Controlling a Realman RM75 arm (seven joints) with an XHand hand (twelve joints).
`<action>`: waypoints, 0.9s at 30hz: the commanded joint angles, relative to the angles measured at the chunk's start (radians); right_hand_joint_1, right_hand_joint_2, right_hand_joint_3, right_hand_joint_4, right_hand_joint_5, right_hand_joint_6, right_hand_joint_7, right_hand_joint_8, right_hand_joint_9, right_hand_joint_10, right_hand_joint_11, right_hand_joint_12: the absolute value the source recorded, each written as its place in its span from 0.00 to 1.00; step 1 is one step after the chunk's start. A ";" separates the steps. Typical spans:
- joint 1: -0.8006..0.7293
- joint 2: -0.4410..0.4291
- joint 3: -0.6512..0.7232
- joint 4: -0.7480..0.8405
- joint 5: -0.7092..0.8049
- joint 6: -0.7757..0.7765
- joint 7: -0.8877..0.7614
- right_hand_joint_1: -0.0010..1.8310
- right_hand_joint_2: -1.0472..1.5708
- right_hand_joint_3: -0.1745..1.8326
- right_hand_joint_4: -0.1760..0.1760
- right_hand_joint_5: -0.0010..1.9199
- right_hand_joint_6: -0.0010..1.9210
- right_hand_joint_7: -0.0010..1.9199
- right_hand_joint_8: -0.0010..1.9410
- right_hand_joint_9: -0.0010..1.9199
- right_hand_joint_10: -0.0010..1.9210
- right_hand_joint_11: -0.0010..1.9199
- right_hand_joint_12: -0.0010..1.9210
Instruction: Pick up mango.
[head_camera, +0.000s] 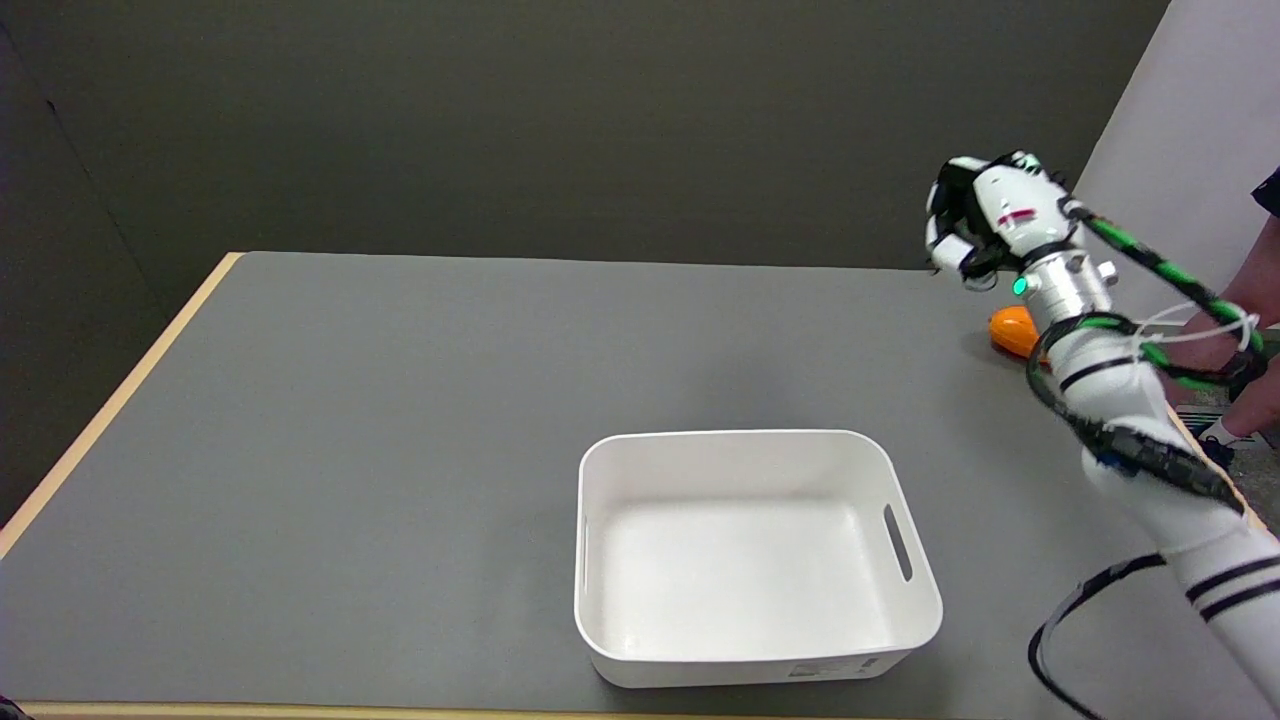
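Reaching in from the lower right, the right arm (1130, 400) rises over the table's right edge and carries the right hand (985, 225) high in the air, above the far right part of the grey table (400, 450). The hand's fingers (945, 225) are curled inward toward the palm with nothing visible between them — they hold no object. A green light glows on the wrist just below the hand.

The mango (1012, 330), orange and rounded, lies on the table near its right edge, below the hand and partly hidden behind the wrist and forearm. Hand and mango are apart; the fruit rests on the surface, untouched.

A white bin (910, 600) with rounded corners and a slot handle in its right wall sits nearer the camera, toward the table's front, well apart from the mango. Its inside shows only bare white floor.

At the far right edge, part of a person (1260, 300) is visible beside the table.
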 joint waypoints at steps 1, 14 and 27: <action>0.287 0.171 0.006 0.287 0.047 -0.049 -0.060 0.56 0.89 0.24 0.28 0.21 0.89 0.29 1.00 0.28 1.00 0.00 1.00; 0.275 0.238 -0.041 0.398 0.049 -0.121 -0.060 0.34 0.66 0.58 0.52 0.07 0.20 0.12 0.21 0.12 0.40 0.04 0.61; 0.058 0.258 0.033 0.405 0.091 -0.147 -0.053 0.28 0.62 0.56 0.50 0.03 0.10 0.05 0.15 0.03 0.34 0.02 0.57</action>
